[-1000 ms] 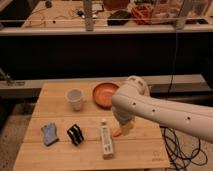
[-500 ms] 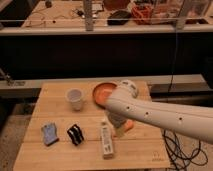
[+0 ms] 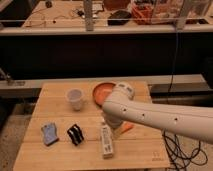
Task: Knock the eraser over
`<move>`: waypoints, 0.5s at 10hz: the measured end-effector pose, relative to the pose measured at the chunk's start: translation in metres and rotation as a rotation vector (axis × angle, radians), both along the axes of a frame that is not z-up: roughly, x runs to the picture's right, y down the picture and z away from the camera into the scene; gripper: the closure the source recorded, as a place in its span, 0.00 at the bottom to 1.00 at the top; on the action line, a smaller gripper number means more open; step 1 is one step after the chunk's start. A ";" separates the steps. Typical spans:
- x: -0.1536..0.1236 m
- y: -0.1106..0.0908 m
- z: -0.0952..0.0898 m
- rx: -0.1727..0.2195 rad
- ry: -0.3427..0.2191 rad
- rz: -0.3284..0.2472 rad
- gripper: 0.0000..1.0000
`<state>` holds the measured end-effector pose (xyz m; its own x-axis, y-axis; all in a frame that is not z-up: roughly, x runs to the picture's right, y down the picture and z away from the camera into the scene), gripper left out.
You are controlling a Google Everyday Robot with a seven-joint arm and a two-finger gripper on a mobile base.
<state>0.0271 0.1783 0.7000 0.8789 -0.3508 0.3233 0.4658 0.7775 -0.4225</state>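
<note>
The eraser, a small black block with white stripes, stands on the wooden table at the front left. My white arm reaches in from the right across the table. My gripper is at the arm's end, well above the table, near the far end of the long white flat box, to the right of the eraser and apart from it. The arm's bulk hides most of the gripper.
A blue-grey soft piece lies left of the eraser. A white cup stands at the back middle. An orange-red bowl sits behind the arm. An orange object lies under the arm. Cables hang off the table's right side.
My arm has moved left across the table, bringing the gripper closer to the white box and the eraser. The objects have not moved.
</note>
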 end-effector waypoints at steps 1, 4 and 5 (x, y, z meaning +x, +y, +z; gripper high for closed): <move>-0.002 0.001 0.001 0.001 -0.005 -0.003 0.20; -0.009 0.002 0.002 0.002 -0.017 -0.007 0.25; -0.011 0.003 0.002 0.002 -0.021 -0.010 0.30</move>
<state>0.0164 0.1815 0.7022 0.8683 -0.3602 0.3410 0.4823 0.7736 -0.4110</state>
